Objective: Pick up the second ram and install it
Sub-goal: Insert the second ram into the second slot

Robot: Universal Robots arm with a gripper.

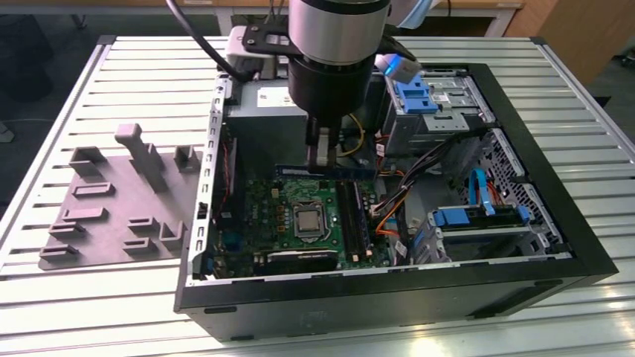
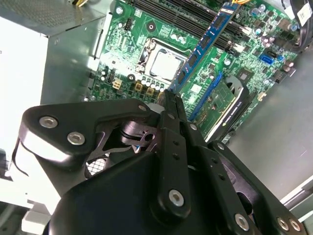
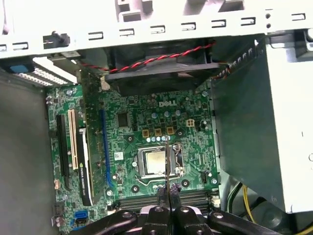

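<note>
held the second ram (image 2: 199, 49) pinched tight in the claw (image 2: 170, 95), up over the green board (image 1: 263, 208) in the case (image 1: 397, 296), thin edge down, likely to fit the long black slots (image 1: 352, 219).

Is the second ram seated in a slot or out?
Out: the gripper pinches the second ram above the motherboard, crosswise to the slots.

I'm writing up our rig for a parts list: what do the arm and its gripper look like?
The arm ends in a silvery cylinder above a black one, with a black cable alongside. The gripper is black linkage bars with silver screw heads, narrowing to a slim point.
</note>
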